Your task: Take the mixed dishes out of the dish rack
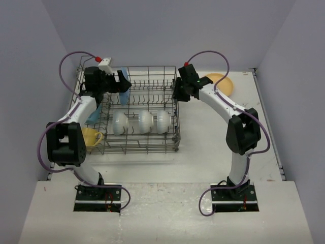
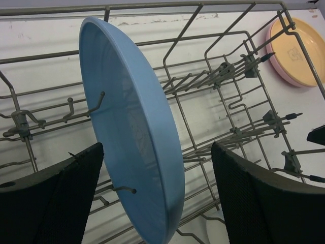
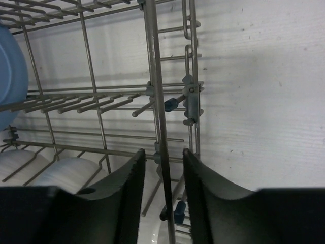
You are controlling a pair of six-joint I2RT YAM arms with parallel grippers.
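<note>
A white table [image 1: 228, 147] with pale lilac walls carries the dish rack [image 1: 152, 69] towards its left. At the rack's far left corner the left gripper [image 2: 156, 152] stands wide apart astride the blue plate [image 2: 132, 127], which stands on edge among the tines. The right gripper [image 3: 163, 155] sits with a narrow gap around the rack's right rim wire, apparently not pinching it. Three white bowls [image 1: 142, 122] line the near row. An orange-yellow plate [image 2: 299, 43] lies on a pink plate [image 2: 278, 63] outside on the table
</note>
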